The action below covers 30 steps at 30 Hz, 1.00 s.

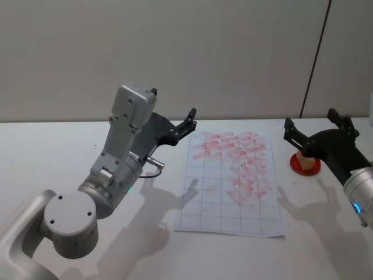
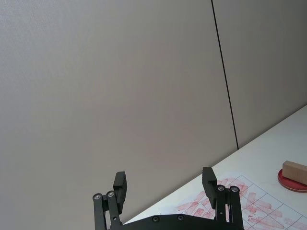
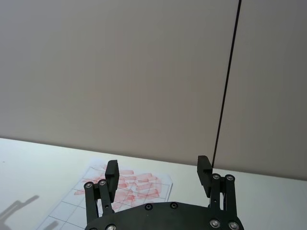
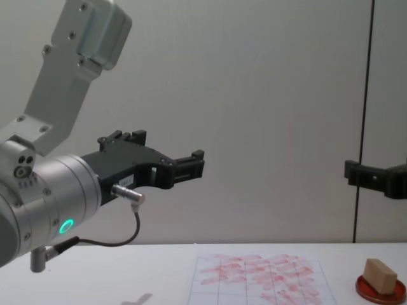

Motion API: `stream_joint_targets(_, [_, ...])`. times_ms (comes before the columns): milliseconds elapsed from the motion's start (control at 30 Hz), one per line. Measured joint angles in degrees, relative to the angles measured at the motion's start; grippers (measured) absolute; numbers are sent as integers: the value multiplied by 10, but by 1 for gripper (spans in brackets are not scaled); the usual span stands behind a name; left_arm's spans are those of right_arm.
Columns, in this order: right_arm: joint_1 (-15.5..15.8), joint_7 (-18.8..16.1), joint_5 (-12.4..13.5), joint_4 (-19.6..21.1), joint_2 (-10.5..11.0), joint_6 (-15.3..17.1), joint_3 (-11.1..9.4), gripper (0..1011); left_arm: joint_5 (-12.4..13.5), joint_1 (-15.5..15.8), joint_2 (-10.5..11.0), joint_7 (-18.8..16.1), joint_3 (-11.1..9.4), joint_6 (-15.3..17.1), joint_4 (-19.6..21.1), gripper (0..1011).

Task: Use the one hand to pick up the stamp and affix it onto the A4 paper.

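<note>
We saw the right claw (image 1: 309, 118) held up off the table (image 1: 58, 157) with its jaws spread wide and nothing between them. The stamp (image 1: 301, 157) sat below this claw, standing on the red pad (image 1: 312, 170). From the chest, the stamp was well under the claw, with open air between them. In the head view, the claw's dark body crossed over the top of the stamp. The stamp leaned a little on the pad and touched nothing else. The right wrist view looked out past both fingers (image 3: 203, 165) to the wall, with the far end of the paper lying beyond the claw's one finger.

The paper (image 1: 230, 181) lay flat on the table to the left of the right claw, with the pad just off its right edge. Its grid was smeared with red marks, thickest in the far half and down its right side. The rows nearest us were bare.

The left claw (image 1: 172, 102) was also raised and gaping wide, holding nothing. It hung over the table beside the paper's far left corner. From it, the paper lay below and to the right, and the stamp and pad lay farther right, beyond the paper.
</note>
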<state>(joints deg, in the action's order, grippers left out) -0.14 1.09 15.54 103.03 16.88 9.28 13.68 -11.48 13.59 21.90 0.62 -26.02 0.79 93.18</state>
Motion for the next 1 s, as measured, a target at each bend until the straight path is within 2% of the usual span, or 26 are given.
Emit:
stream_joint_targets(167, [-10,18,-1,-2,-8,36,-2,1001,0,0,0,0,0,0,0,1001])
stream_joint_targets(433, [-27,30,-1,-23,-14,73,-9,1001,0,0,0,0,0,0,0,1001])
stream_joint_targets(1000, [-61,29,0,-89,-26,102,-20,1001,0,0,0,0,0,0,0,1001])
